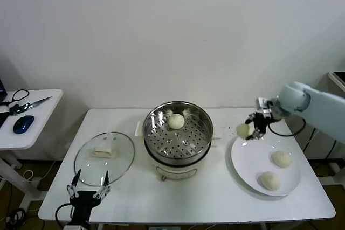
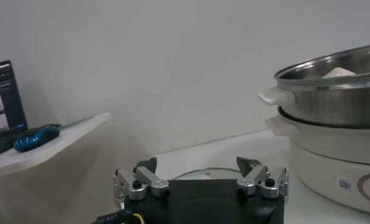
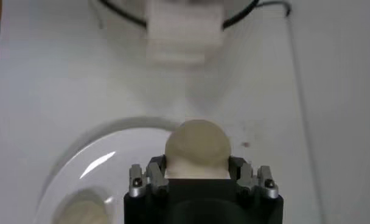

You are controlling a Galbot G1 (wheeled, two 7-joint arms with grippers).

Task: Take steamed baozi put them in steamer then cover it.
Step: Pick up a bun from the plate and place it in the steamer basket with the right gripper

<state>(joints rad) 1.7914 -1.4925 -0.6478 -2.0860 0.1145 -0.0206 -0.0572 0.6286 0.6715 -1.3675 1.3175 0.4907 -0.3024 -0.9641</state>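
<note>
Right pincer (image 1: 249, 131) is pinching a bao (image 1: 243, 130) between both fingers, holding it in the air over the plate's (image 1: 242, 172) far-left edge. Steamer (image 1: 177, 133) is sitting to its left, mid-counter (image 1: 215, 208), pan open; so the carry looks to run straight left, and the right arm is the nearer one. One bao (image 1: 176, 120) is already lying on the far side of the tray. Two baozi (image 1: 281, 158) are waiting on the plate. Cover (image 1: 104, 157) is lying flat left of the steamer. Left pincer (image 1: 88, 191) is hanging spread, empty, near the cover's near edge.
</note>
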